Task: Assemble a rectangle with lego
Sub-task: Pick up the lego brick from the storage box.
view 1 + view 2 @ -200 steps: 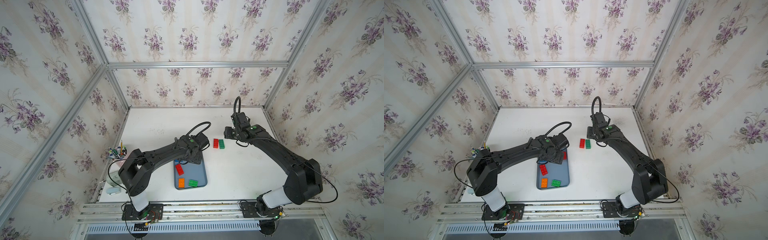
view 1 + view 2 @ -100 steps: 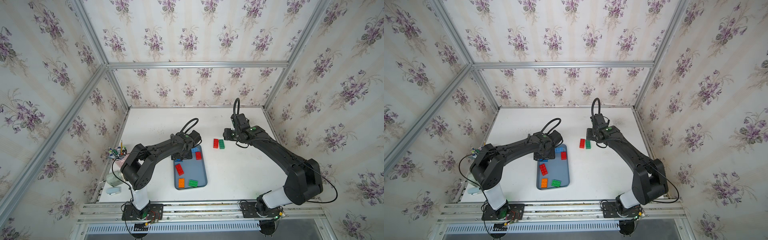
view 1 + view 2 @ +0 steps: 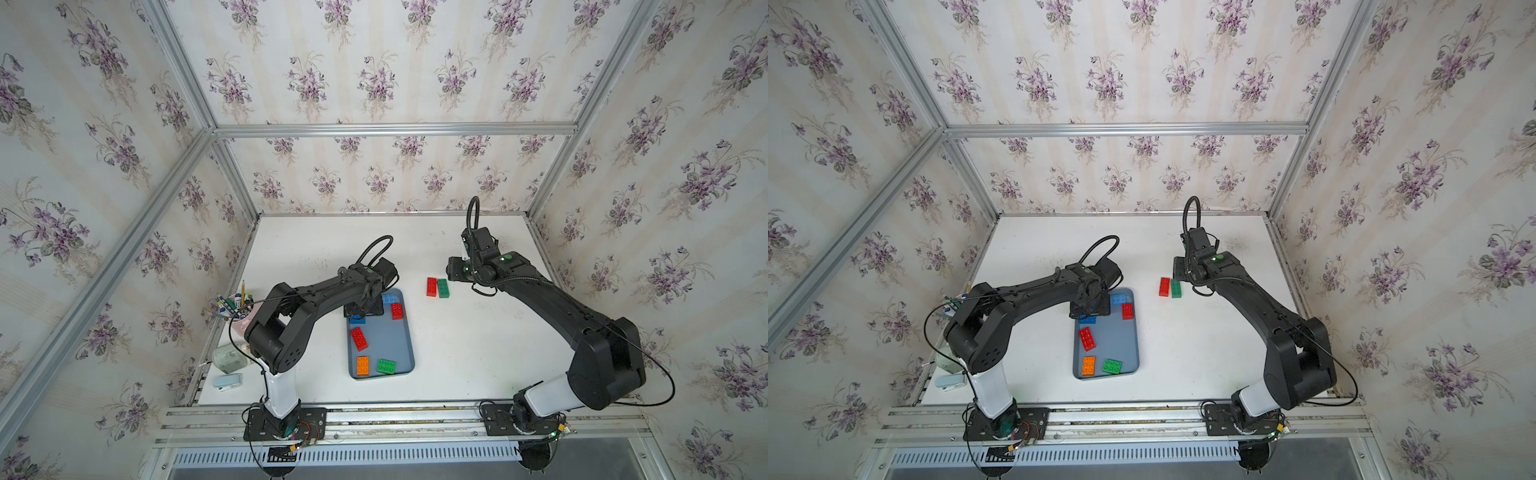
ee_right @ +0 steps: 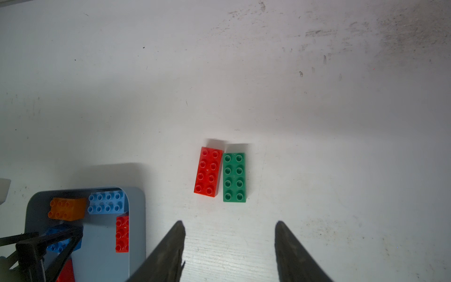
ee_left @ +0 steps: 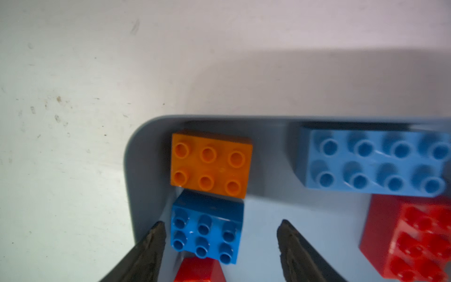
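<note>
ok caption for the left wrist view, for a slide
Left end effector open around the dark blue brick in the tray corner, orange brick, light blue brick and red brick close by

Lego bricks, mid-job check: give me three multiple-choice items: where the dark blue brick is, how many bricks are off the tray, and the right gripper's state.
1. The dark blue brick lies: A) in the tray, beside an orange brick; B) outside the tray; C) lifted clear of everything.
2. Bricks on the table outside the tray: A) one; B) two; C) four.
3. The right gripper is: A) shut on a brick; B) open, holding nothing; C) out of sight.
Key: 1A, the left wrist view shows it; 2B, a red brick and a green brick, side by side; 3B, its fingers stand apart over bare table.
</note>
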You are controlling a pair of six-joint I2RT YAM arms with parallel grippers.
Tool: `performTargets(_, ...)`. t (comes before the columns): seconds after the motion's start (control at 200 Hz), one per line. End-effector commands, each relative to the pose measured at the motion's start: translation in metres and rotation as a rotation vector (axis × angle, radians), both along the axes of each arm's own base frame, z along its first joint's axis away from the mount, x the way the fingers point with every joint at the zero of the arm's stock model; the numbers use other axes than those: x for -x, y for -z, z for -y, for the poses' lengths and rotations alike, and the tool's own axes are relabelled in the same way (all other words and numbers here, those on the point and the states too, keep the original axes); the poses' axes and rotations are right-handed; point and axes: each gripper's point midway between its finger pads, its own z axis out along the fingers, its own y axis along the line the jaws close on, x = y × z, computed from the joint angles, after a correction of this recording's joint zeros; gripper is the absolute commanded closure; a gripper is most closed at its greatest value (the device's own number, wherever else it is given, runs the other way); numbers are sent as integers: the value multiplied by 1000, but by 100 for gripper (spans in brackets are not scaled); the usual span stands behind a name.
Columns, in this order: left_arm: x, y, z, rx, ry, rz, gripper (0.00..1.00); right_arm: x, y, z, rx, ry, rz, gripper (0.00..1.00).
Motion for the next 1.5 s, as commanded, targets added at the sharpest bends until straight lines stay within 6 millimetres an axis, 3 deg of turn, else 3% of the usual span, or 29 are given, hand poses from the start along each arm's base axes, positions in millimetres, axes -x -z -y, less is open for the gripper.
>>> performTargets(0.0, -1, 1, -4, 9, -12, 6, 26, -2, -4, 1, 5, 0, 16, 40)
performTargets(0.35, 10, 13, -14, -3, -28, -29, 26, -3, -1, 1, 9, 4, 12, 40)
performTargets(0.604, 11, 23, -8, 39, -29, -41, 29, -4, -1, 0, 9, 3, 10, 40)
performTargets(1.064, 17, 14, -10, 56, -31, -19, 54, -5, 5, 2, 19, 18, -8, 40)
performTargets(1.304, 18, -6, -6, 44, 11, 26, 53, -8, 5, 6, 35, 53, -9, 40)
performTargets(1.429, 11, -36, 6, 6, 103, 95, 53, -10, 5, 15, 61, 103, -5, 40)
performTargets(1.494, 3, -57, 20, -17, 178, 139, 52, -12, 9, 30, 87, 172, -22, 40)
